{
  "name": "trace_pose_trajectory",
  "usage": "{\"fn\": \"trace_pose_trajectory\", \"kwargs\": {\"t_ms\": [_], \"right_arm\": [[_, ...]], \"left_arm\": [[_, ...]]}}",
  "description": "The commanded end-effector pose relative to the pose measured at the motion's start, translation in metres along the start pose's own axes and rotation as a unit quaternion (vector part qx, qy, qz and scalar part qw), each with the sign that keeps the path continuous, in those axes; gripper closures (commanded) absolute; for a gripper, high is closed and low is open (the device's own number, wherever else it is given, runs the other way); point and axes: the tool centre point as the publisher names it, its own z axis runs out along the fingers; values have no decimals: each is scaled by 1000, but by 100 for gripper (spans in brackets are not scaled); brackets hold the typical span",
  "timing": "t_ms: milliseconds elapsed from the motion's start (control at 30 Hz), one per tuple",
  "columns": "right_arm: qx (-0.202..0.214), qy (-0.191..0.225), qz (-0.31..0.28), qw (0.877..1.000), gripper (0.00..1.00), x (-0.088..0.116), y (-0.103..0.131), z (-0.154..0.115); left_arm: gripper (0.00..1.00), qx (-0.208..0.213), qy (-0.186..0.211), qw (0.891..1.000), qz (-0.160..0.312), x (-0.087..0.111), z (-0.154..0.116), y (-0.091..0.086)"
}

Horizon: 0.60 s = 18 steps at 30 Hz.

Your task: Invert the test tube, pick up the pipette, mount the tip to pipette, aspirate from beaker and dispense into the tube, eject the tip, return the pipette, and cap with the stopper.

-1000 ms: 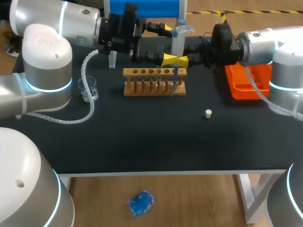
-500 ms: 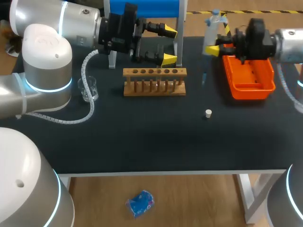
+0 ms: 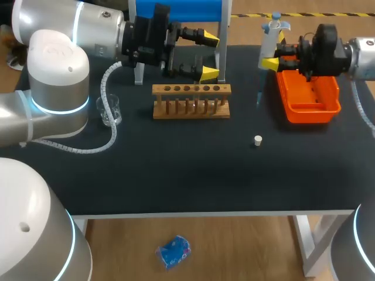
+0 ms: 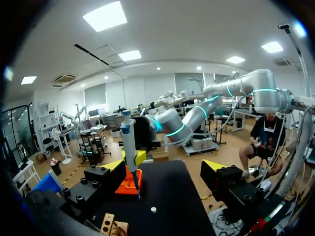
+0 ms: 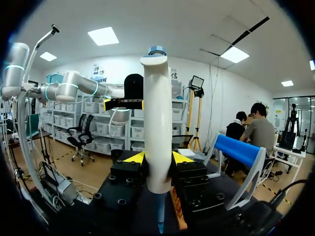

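Beaker (image 3: 109, 109) sits at the left of the table, well apart from everything else and untouched. Left gripper (image 3: 206, 57) is parked just behind the wooden rack (image 3: 191, 89), fingers spread wide with nothing between them. My read: it's standing by near the rack to steady or handle the tube, out of the other arm's way. Can just make out a clear test tube in the rack from the head view. Blue-topped stand (image 3: 179, 12) is behind the rack with no pipette on it, presumably the return spot. Stopper (image 3: 258, 140) lies loose on the mat, right of the rack and nearer the front edge, so capping isn't done. Pipette (image 3: 269, 41) is in the right gripper (image 3: 272, 55), both yellow tips pinching its white body from two sides, clear in the right wrist view (image 5: 157, 128). Long axis is near vertical: plunger end up, thin bluish tip down, hanging above the mat just beside the orange tray (image 3: 307, 108) on its rack side. The upright hold makes sense, since it keeps liquid in the tip and the nozzle aimed down. Tip looks mounted. Whether this is just after mounting or just before ejecting into the tray, can't say from this alone.
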Motion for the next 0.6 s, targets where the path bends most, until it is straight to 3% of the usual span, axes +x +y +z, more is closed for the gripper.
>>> {"fn": "trace_pose_trajectory", "kwargs": {"t_ms": [33, 100, 300, 500, 600], "right_arm": [[0, -1, 0, 1000, 100, 1, 1, -1], [0, -1, 0, 1000, 100, 1, 1, -1], [-44, 62, -1, 997, 100, -9, 2, -4], [-88, 75, 17, 993, 100, -39, -3, -40], [-91, 76, 16, 993, 100, -51, -8, -56]], "left_arm": [[0, 0, 0, 1000, 0, 0, -1, 0], [0, 0, 0, 1000, 0, 0, -1, 0], [0, 0, 0, 1000, 0, 0, -1, 0], [0, 0, 0, 1000, 0, 0, -1, 0], [0, 0, 0, 1000, 0, 0, -1, 0]]}}
